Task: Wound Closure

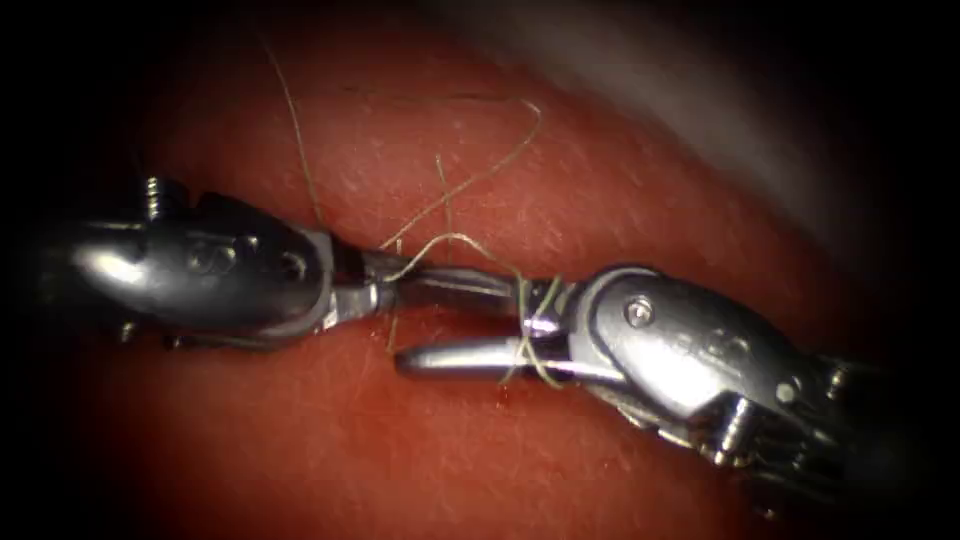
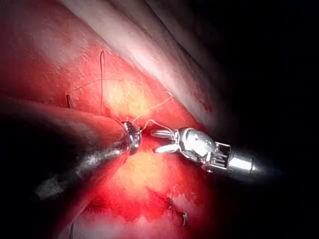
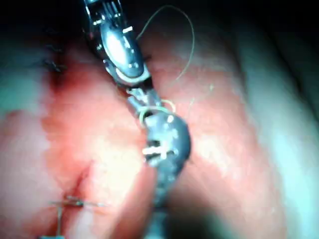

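The left tool (image 1: 388, 283) reaches in from the left over the red tissue (image 1: 300, 440), its short jaws shut on the pale thread (image 1: 470, 180). The thread rises from that tip in a loose loop and a long strand. The right tool (image 1: 405, 322) comes from the right with jaws open, the upper jaw tip against the left tool's tip. Turns of thread (image 1: 530, 345) wrap around both right jaws near their hinge. Nothing lies between the right jaws. In the left wrist view the right tool (image 2: 157, 141) stands open facing the left tool's tip (image 2: 133, 135). The right wrist view shows thread coils (image 3: 157, 109) on the right tool.
Earlier stitches with short thread ends cross the cut (image 3: 70, 201) and sit further along it (image 3: 52, 57). Another dark stitch end (image 2: 174, 206) lies on the tissue. A pale tissue edge (image 1: 700, 110) runs along the back right.
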Controlling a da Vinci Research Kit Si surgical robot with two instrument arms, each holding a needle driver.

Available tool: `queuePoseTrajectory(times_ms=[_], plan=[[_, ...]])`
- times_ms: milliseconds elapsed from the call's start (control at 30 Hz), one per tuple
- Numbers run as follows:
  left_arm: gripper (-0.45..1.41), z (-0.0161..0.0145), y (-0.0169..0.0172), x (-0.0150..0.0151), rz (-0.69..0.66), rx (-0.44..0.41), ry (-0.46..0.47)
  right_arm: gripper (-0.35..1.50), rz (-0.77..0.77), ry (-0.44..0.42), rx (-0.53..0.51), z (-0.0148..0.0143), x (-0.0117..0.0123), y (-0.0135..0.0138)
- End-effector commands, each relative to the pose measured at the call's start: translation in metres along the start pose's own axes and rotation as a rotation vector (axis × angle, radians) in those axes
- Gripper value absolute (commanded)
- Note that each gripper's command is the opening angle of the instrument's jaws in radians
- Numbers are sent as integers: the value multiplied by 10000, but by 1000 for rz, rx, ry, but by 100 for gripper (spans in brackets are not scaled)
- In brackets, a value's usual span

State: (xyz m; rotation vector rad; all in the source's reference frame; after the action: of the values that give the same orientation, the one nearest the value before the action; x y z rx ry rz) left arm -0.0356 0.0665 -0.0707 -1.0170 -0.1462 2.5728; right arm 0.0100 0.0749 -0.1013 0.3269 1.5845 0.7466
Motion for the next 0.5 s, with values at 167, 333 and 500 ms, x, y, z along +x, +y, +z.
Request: queuePoseTrajectory(times_ms=[167, 333, 500], plan=[[-35, 8, 9, -9, 11, -18, -44, 19, 29, 38, -32, 6, -3, 4], [-35, -5, 12, -19, 23, 28, -127, 17, 43, 47, -94, -6, -4, 12], [-35, -11, 20, -19, 21, 39, -133, 17, 66, 13, -163, -15, -11, 21]])
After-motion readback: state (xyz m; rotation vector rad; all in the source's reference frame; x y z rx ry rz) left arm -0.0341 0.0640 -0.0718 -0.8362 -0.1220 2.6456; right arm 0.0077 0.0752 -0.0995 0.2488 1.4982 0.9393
